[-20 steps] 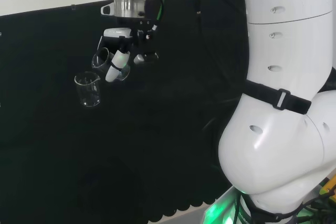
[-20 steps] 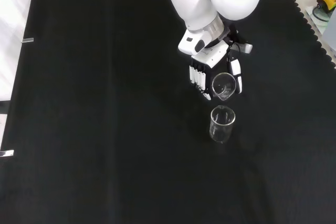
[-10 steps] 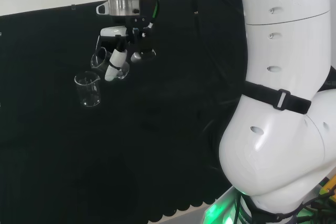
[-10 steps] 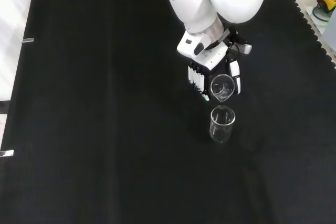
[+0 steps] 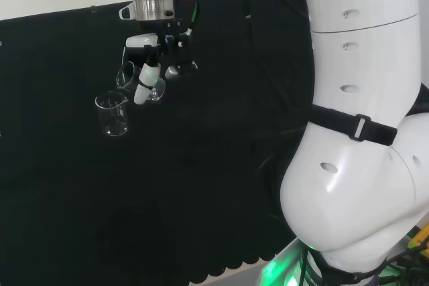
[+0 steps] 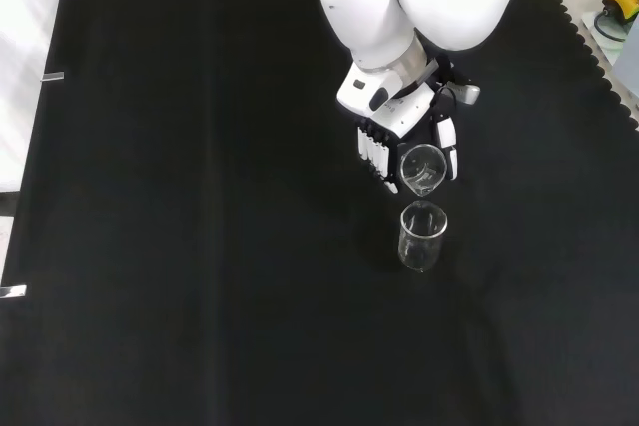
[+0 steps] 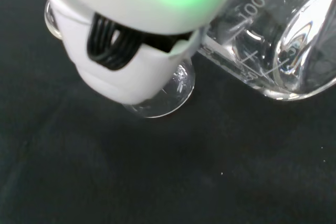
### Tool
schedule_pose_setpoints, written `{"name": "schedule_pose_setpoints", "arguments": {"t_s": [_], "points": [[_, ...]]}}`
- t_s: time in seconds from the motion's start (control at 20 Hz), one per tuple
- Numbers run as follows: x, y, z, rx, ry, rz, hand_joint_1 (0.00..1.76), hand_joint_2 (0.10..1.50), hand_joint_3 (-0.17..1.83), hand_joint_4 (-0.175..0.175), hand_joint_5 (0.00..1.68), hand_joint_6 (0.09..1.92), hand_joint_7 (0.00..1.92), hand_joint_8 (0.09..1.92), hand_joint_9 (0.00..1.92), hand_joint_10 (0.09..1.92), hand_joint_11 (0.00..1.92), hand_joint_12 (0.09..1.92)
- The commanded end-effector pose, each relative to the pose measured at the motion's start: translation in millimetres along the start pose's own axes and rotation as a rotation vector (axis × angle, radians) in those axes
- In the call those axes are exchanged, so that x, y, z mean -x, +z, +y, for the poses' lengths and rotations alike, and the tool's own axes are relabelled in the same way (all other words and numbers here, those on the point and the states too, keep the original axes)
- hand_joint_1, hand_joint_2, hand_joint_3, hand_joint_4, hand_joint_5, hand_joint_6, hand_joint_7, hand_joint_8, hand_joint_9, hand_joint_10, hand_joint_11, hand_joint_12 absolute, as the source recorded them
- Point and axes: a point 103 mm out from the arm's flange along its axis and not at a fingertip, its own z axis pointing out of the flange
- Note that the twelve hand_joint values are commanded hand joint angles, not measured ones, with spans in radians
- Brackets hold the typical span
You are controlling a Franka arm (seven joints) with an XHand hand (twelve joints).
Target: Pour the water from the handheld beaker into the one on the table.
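The hand [image 6: 383,133] is shut on a small clear beaker [image 6: 423,168], fingers on one side and thumb on the other. This held beaker [image 5: 128,76] hangs above the cloth, tipped with its mouth toward a second clear beaker [image 5: 113,114] that stands upright on the cloth. In the front view the tipped rim sits just above the standing beaker [image 6: 422,237]. The wrist view has the held beaker [image 7: 273,51] lying almost on its side, and the standing beaker [image 7: 164,94] partly hidden behind a white part of the hand [image 7: 131,40]. I cannot tell how much water is in either.
Black cloth [image 6: 200,197] covers the bench around both beakers. The arm's big white links [image 5: 362,132] stand at the right of the head view. Small coloured things [image 6: 619,2] lie off the cloth at the front view's top right corner.
In the head view the wrist has shifted slightly left, while the held beaker has hardly moved. The standing beaker has not moved.
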Motion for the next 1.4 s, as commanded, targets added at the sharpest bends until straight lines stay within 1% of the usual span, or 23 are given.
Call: {"name": "schedule_pose_setpoints", "arguments": {"t_s": [0.05, 0.7, 1.05, 1.2, 1.3, 1.4], "points": [[-0.8, 0.1, -0.6, -0.016, 0.019, -0.03, 1.42, 0.95, -0.01, -0.175, 1.32, 0.4, 1.41, 0.37, 1.35, 0.33, 1.0, 0.89], [-8.2, -6.5, -0.7, -0.021, 0.03, -0.075, 1.42, 0.95, -0.01, -0.175, 1.32, 0.4, 1.41, 0.36, 1.35, 0.32, 1.0, 0.89], [-13.1, -8.4, 0.5, -0.036, 0.041, -0.104, 1.42, 0.95, -0.01, -0.175, 1.32, 0.4, 1.41, 0.36, 1.35, 0.32, 1.0, 0.89], [-15.4, -8.9, 0.3, -0.034, 0.047, -0.104, 1.42, 0.95, -0.01, -0.175, 1.32, 0.4, 1.41, 0.36, 1.36, 0.32, 1.0, 0.89], [-17.4, -7.1, 0.4, -0.043, 0.048, -0.125, 1.42, 0.95, -0.01, -0.175, 1.32, 0.4, 1.41, 0.35, 1.36, 0.32, 1.0, 0.89], [-18.3, -5.9, 0.5, -0.048, 0.048, -0.129, 1.42, 0.95, -0.01, -0.175, 1.32, 0.4, 1.41, 0.35, 1.36, 0.32, 1.0, 0.89]]}}
